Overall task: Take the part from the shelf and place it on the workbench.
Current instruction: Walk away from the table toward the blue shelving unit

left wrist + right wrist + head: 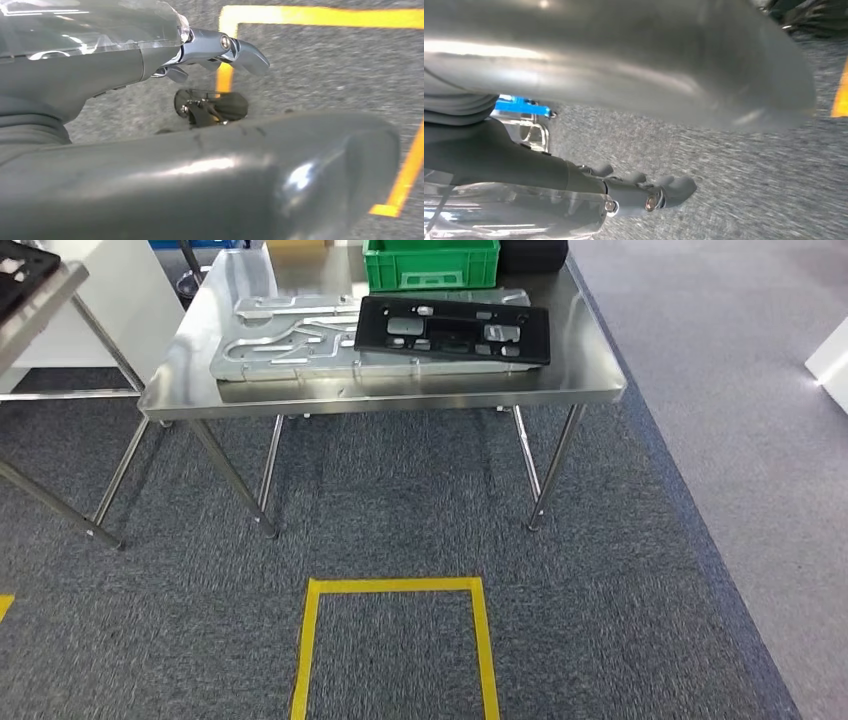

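- Black part [452, 330], a long flat panel with cut-outs and pale clips, lies flat on the workbench [590, 370], nearly its whole length resting over a silver metal plate [290, 340].
- The silver plate sits flat on the workbench too, to the left of the black part and partly under it.
- A green crate [430, 262] stands just behind the black part, toward the far edge of the workbench; a dark box [532, 254] is beside it on the right.
- The workbench is shiny steel on thin legs and stands on grey-blue carpet [400, 510].
- A second steel table [40, 300] stands to the left, with a dark tray [20, 275] on top.
- Yellow tape [395, 586] marks an open square on the carpet in front of the workbench.
- Left hand [210, 55] hangs over the carpet by a corner of the yellow tape; its fingers [250, 56] are stretched out, apart from the thumb, and hold nothing.
- Right hand [644, 192] hangs over the carpet as well, with fingers [681, 186] lightly bent, clear of the thumb, and nothing in it.
- A blue piece on a clear stand [521, 107] shows behind the right hand.
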